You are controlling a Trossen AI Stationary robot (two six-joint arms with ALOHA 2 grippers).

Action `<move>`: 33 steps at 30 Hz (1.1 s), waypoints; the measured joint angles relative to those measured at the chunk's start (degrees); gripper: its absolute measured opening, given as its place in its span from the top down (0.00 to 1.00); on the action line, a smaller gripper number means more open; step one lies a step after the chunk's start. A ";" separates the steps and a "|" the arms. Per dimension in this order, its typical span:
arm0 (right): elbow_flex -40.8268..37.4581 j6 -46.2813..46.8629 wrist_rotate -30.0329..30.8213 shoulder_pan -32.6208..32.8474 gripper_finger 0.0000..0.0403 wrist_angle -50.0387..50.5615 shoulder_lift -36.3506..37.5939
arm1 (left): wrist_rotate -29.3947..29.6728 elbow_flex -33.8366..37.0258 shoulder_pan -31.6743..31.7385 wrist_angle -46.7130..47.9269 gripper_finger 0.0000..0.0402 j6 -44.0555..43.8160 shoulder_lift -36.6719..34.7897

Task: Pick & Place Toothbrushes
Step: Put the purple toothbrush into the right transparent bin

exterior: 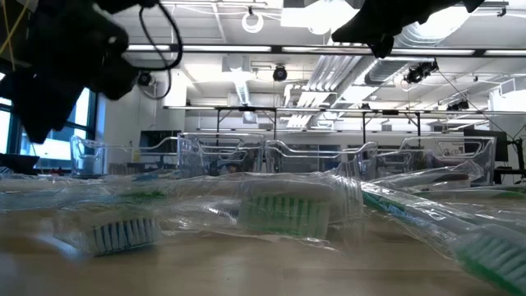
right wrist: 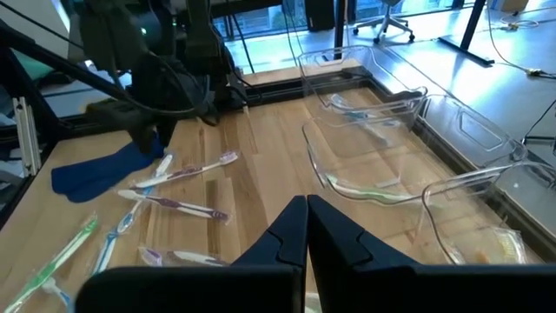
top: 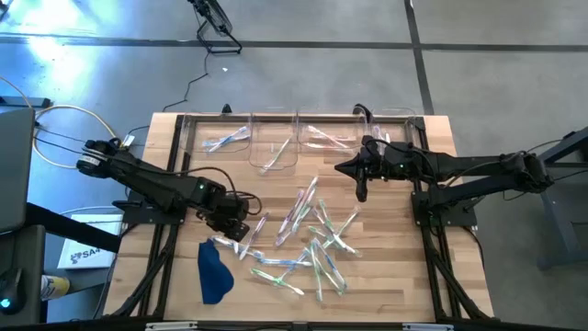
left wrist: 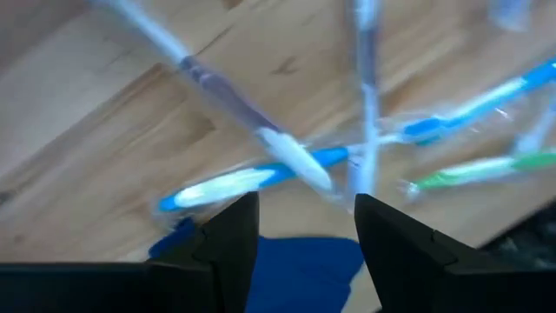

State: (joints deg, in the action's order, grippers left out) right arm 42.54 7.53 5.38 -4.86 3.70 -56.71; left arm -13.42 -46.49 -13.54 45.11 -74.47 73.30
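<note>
Over wooden table (top: 404,276), left gripper (left wrist: 304,228) partly open above toothbrushes (top: 312,244), holding nothing; right gripper (right wrist: 306,228) closed, empty.

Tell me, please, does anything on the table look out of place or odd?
Only the crumpled blue cloth at the near left edge stands out: it lies beside the scattered toothbrushes with no evident purpose. The left tool hovers open next to it.

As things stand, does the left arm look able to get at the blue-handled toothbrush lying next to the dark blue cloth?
Probably yes. The left gripper hangs open right above the blue-handled toothbrush, beside the blue cloth. Nothing blocks the descent, though a purple-handled toothbrush lies across it and could get caught too.
</note>
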 joint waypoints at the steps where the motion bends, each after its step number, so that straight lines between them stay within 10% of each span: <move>1: 0.00 0.00 -0.06 0.02 0.99 0.09 0.00 | -0.12 0.77 0.00 0.52 0.54 -0.76 -0.01; 33: -0.01 0.17 0.21 0.02 0.99 1.04 0.02 | 4.33 5.02 0.02 -7.11 0.54 -4.48 5.36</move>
State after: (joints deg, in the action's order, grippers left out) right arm 42.54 7.70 5.58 -4.84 4.74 -56.69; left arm -9.09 -41.47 -13.52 38.00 -78.95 78.65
